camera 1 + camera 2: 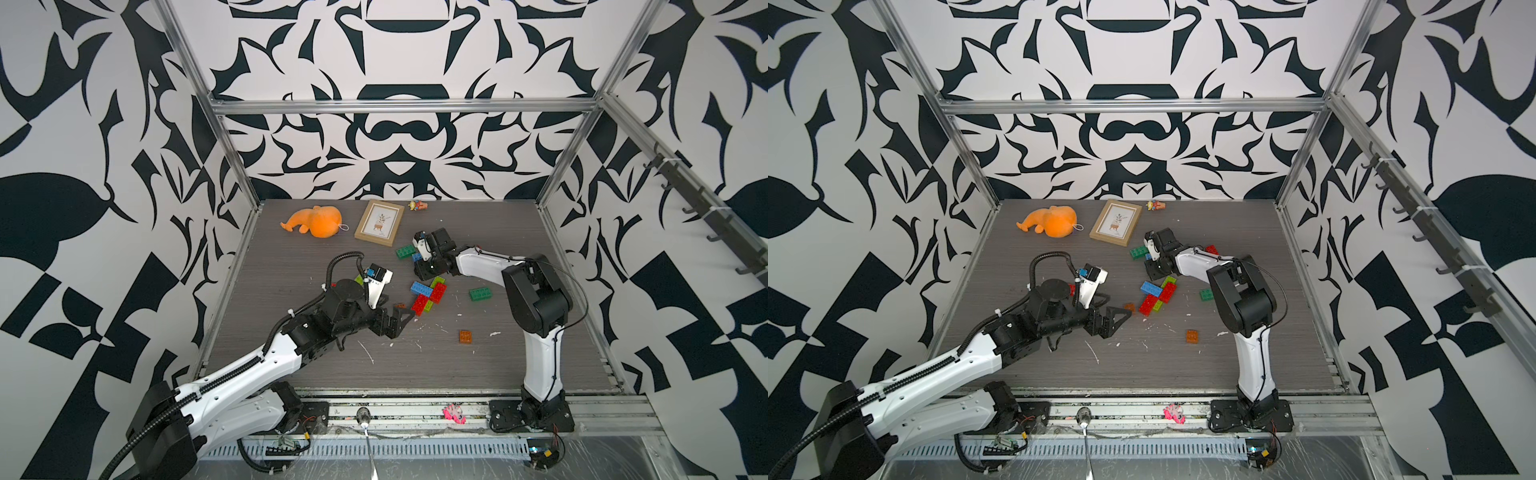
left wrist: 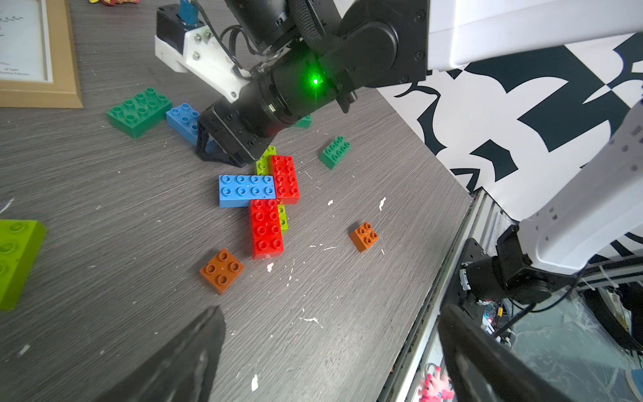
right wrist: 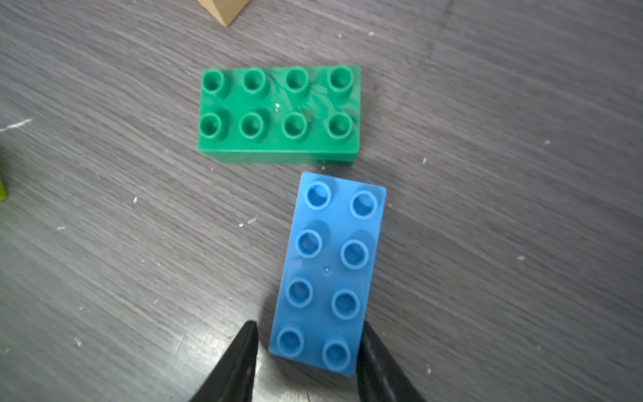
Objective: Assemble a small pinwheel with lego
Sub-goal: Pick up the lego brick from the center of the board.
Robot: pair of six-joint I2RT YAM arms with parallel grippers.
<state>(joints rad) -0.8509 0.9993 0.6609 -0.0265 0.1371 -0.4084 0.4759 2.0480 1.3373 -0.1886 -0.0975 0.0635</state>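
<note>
Your right gripper straddles one short end of the loose blue eight-stud plastic brick, with a black finger along each long side. Whether they pinch it cannot be told. In a top view that brick lies on the grey wood-grain table, at 11 o'clock from the joined red, blue and lime brick cluster. Your left gripper gapes wide, grasping nothing, at 8 o'clock from the cluster.
</note>
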